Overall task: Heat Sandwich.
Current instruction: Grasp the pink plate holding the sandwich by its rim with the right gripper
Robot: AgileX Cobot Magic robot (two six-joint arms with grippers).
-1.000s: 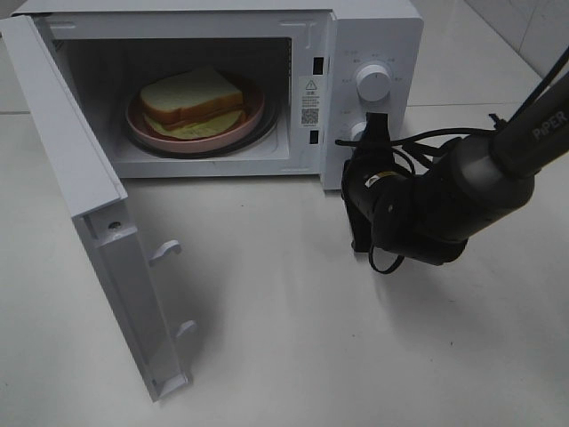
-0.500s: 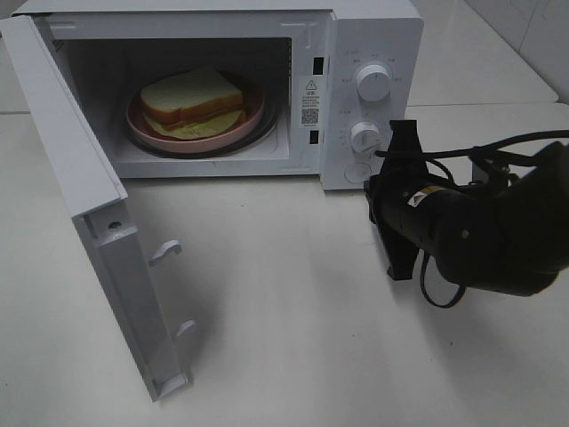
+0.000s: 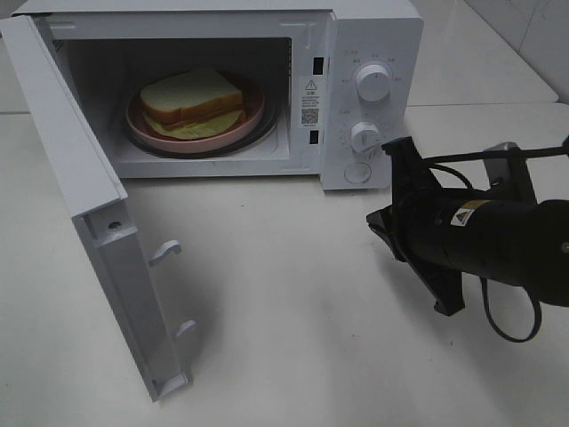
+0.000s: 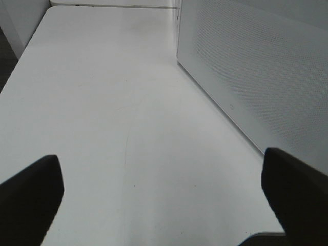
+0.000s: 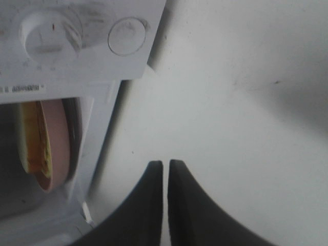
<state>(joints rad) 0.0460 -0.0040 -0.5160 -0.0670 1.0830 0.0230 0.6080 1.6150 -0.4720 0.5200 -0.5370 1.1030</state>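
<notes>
The sandwich (image 3: pixel 191 96), two white bread slices with a yellow-green filling, lies on a round pink plate (image 3: pixel 253 114) inside the open microwave (image 3: pixel 373 36). It also shows edge-on in the right wrist view (image 5: pixel 35 138). My right gripper (image 3: pixel 378 222) is shut and empty, low over the table in front of the control panel and apart from it. In the right wrist view its fingers (image 5: pixel 154 177) are pressed together. My left gripper (image 4: pixel 164 187) is open and empty beside the microwave's perforated side wall (image 4: pixel 256 77). It is out of the high view.
The microwave door (image 3: pixel 84 178) stands swung wide open to the front left. Two knobs (image 3: pixel 372 82) and a round button (image 3: pixel 357 173) sit on the panel. The white table (image 3: pixel 284 338) stretches in front.
My right arm has drawn back from the control panel, moving right and toward the table's front. The sandwich, plate and door have not moved.
</notes>
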